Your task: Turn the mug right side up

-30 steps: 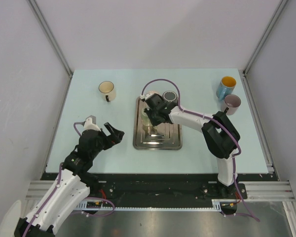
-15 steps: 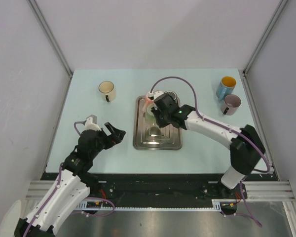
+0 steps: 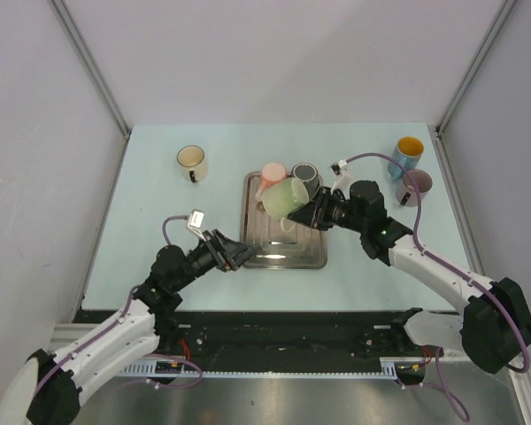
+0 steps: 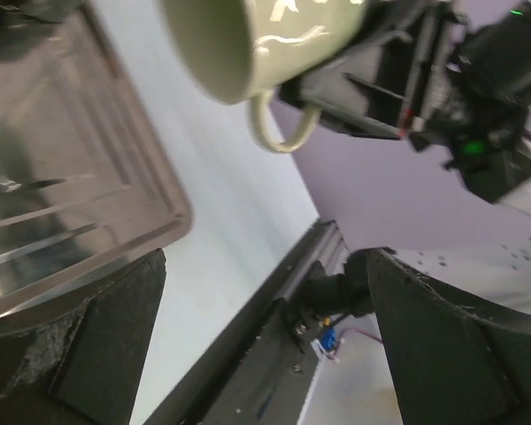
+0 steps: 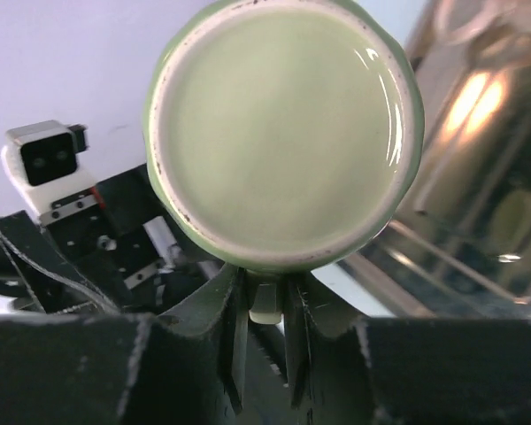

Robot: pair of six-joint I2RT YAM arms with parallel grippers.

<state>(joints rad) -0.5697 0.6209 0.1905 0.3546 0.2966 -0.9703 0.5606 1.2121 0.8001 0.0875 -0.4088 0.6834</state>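
Green mug (image 3: 286,197), sideways above steel tray (image 3: 250,258).
Right pincer (image 3: 312,213) clamped on handle (image 5: 265,303); left pincer (image 3: 236,255) wide, empty, near tray. Roll mouth fully upward before lowering.

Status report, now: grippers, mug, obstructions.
Right gripper shut on handle of green mug. Mug aloft over tray, tipped sideways. Left gripper open, at tray's near edge. Pink mug close behind.

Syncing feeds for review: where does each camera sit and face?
Top external: above, behind the bases, looking down at the table; left arm, right arm show.
Left wrist: low by the tray, facing the held green mug; open left gripper shows.
Right wrist: faces the mug's round end; right gripper clamps its handle.
All three share the mug.
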